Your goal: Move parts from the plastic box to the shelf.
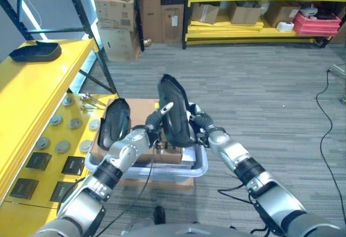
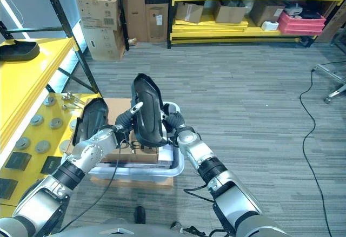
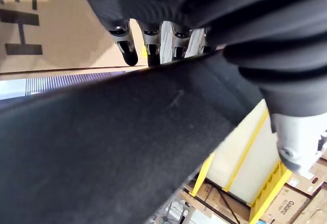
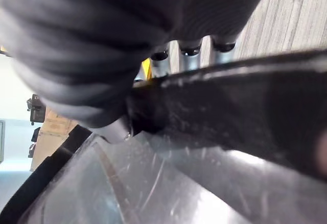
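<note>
Gripping one long, curved, matte-black part (image 1: pixel 174 110), fingers of the right hand.

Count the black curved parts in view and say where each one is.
3. One is held upright by the right hand above the plastic box. One leans at the box's left. One lies on the yellow shelf. More may be hidden in the box.
</note>
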